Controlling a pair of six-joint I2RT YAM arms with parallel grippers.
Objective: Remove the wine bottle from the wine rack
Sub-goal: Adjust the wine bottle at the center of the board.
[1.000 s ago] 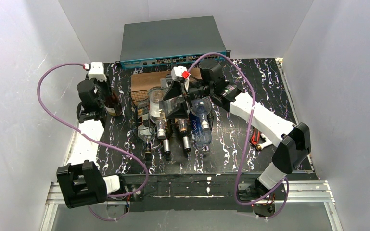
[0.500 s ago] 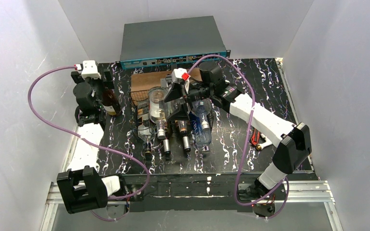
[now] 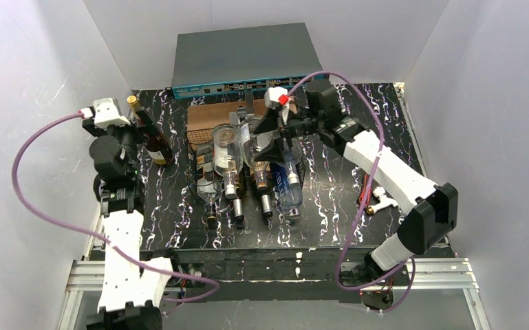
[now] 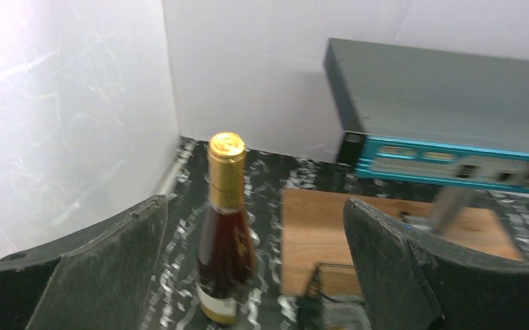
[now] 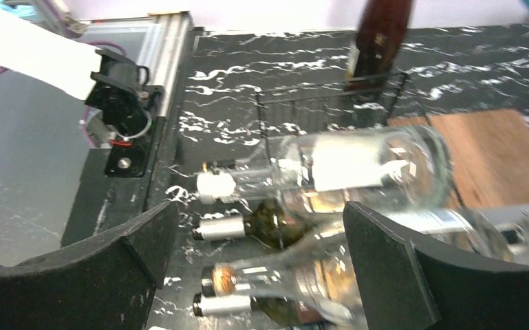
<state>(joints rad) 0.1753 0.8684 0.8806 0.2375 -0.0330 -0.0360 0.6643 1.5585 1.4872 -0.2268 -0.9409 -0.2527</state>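
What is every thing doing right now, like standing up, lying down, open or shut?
Brown bottle: standing upright on the table, gold cap on, off the rack.
Left claw: open, holding nothing.
Right claw: open, above the racked bottles, holding nothing.
Wine rack: holds several bottles lying down.
Clear bottle: lying on its side on top of the others.

Left gripper (image 4: 254, 206) gapes wide left of the wine rack (image 3: 196, 143); right gripper (image 5: 261, 210) gapes above its back.
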